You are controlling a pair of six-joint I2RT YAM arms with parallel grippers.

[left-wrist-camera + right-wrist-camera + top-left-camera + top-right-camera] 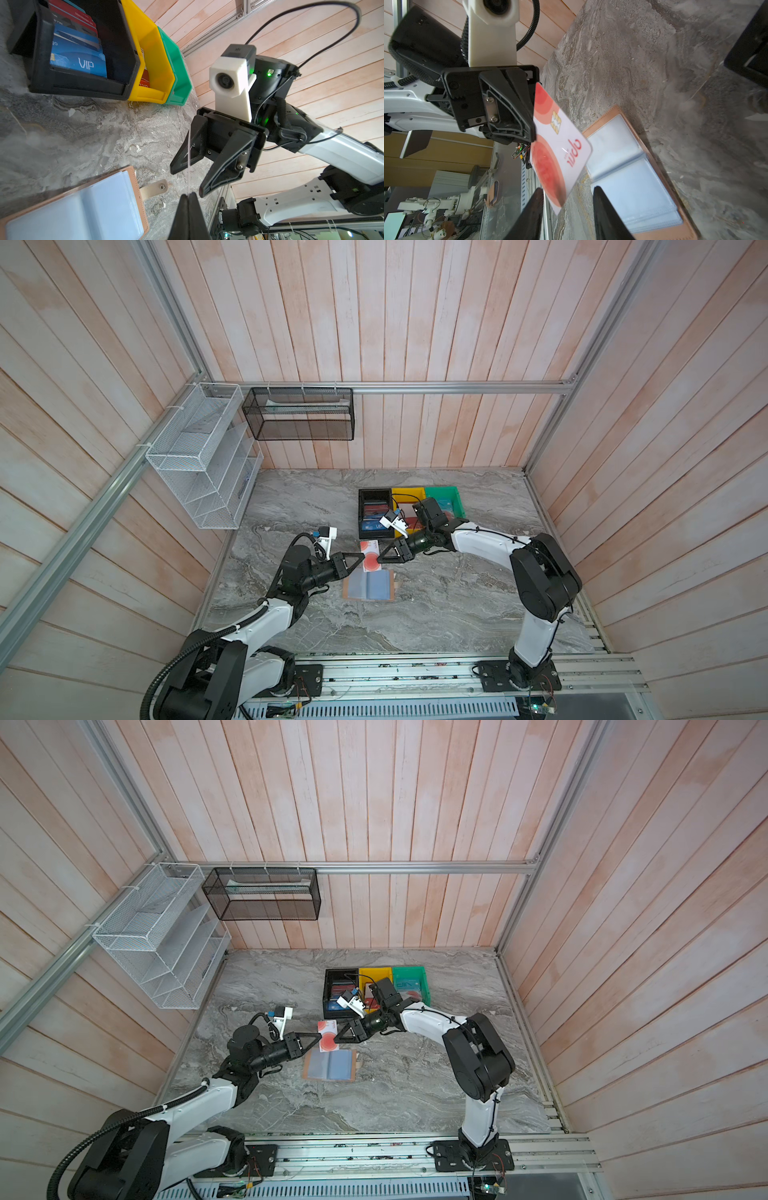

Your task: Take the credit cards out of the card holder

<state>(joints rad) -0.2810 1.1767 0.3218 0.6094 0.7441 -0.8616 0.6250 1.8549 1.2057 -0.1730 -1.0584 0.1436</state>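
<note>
The left gripper [532, 134] is clamped on one edge of the pale card [560, 145], holding it above the table. The right gripper [188, 180] stands part open astride the card's free corner. Thin, stiff and slick, the card probably wants a flat pinch near an edge. The card holder [370, 585] lies open below, its sleeves apparently empty. The black bin [83, 88] holds the blue VIP card [83, 62] and dark red cards [72, 15].

Black bin [79, 86], yellow bin [153, 56], green bin [179, 69] abreast.

Tan card holder [369, 585], pale red-circled card [560, 149]
</note>
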